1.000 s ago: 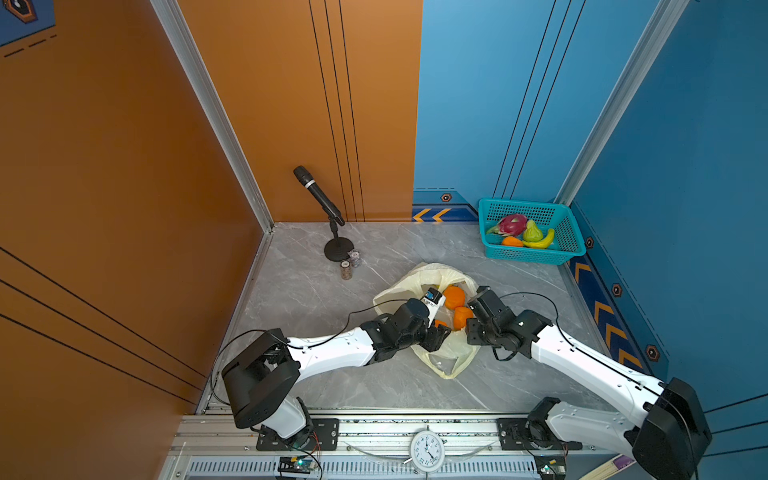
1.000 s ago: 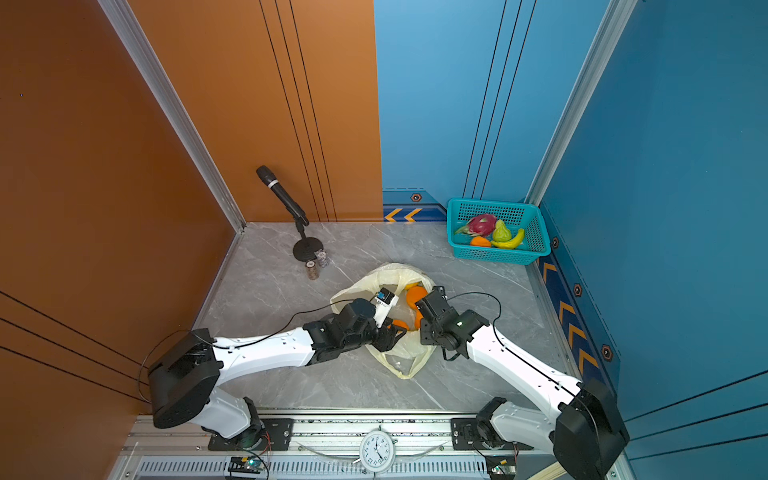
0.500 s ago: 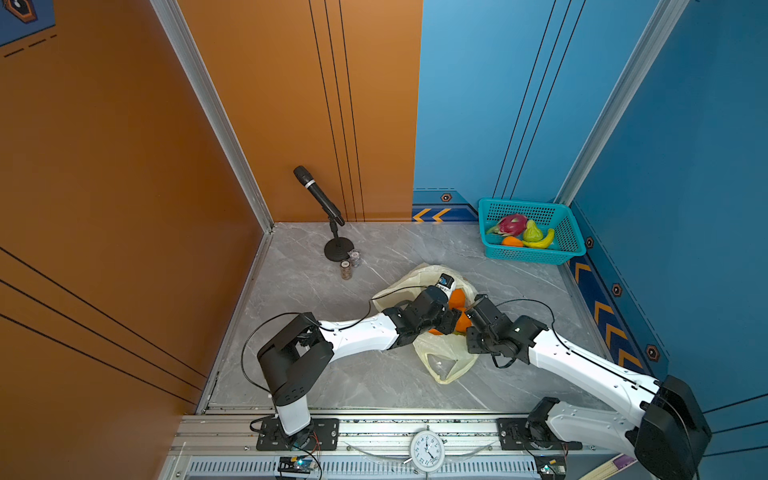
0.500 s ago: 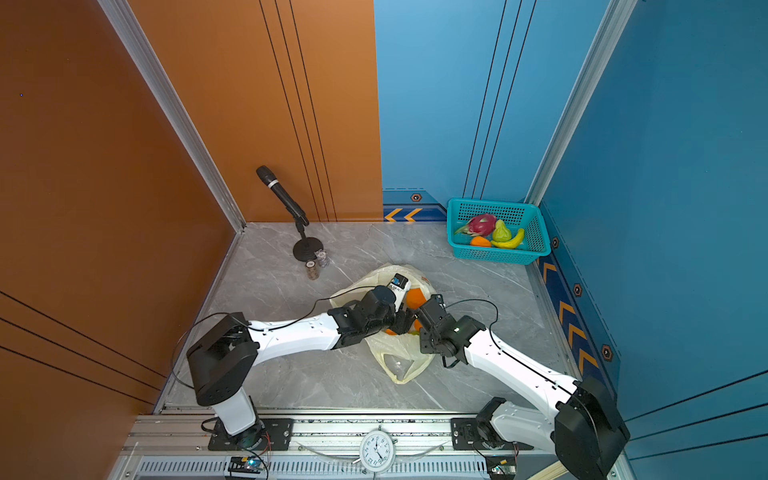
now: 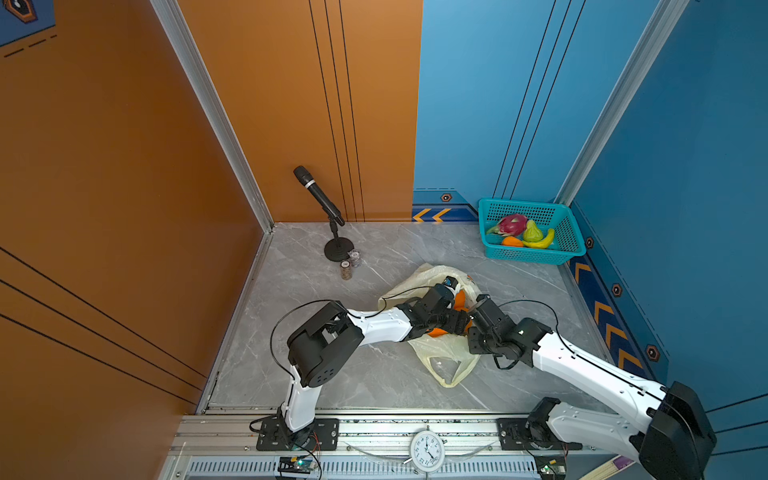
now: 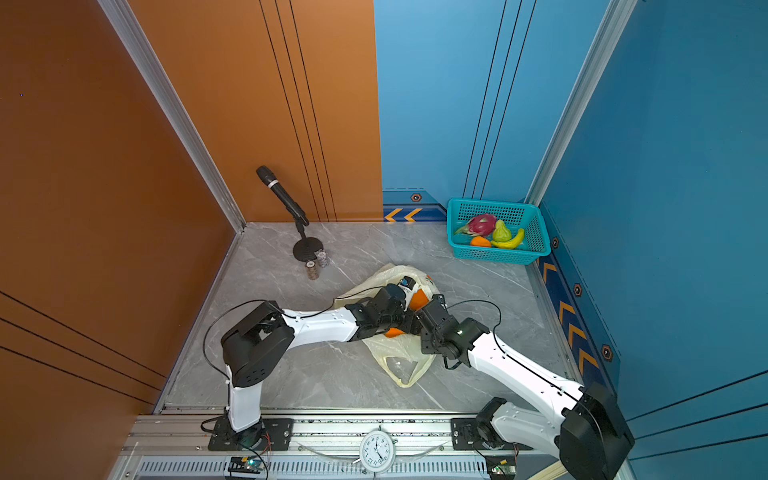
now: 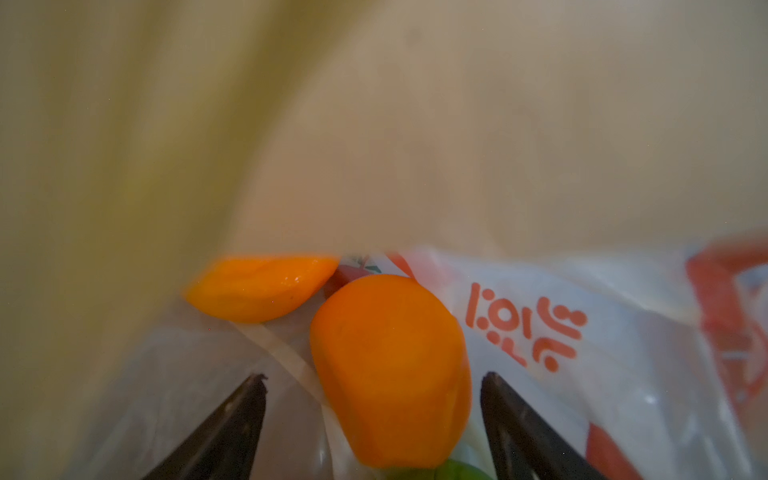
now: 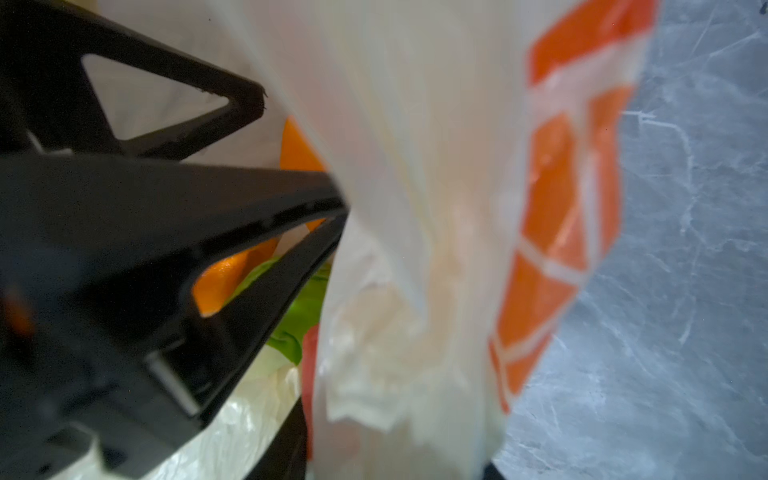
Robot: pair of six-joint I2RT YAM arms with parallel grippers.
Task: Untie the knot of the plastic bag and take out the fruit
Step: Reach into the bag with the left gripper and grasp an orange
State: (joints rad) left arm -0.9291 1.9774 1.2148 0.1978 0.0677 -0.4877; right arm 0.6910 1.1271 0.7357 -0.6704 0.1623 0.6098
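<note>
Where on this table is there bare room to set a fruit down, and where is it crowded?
Bare marble table lies along the back wall between the microphone stand with its jars and the teal basket, and at the front between the left arm and right arm, beyond the plastic bag handles. Crowded: the middle, where both arms meet over the bag.

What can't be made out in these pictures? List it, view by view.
- Knot: found in no view; in both top views the left arm covers the mouth of the bag.
- Right gripper: in the right wrist view bag film hides its fingertips; grip unclear.
- Green fruit: cut off by the left wrist view's edge; kind unclear.
- Small jars beside the microphone stand: too small in a top view to identify.
</note>
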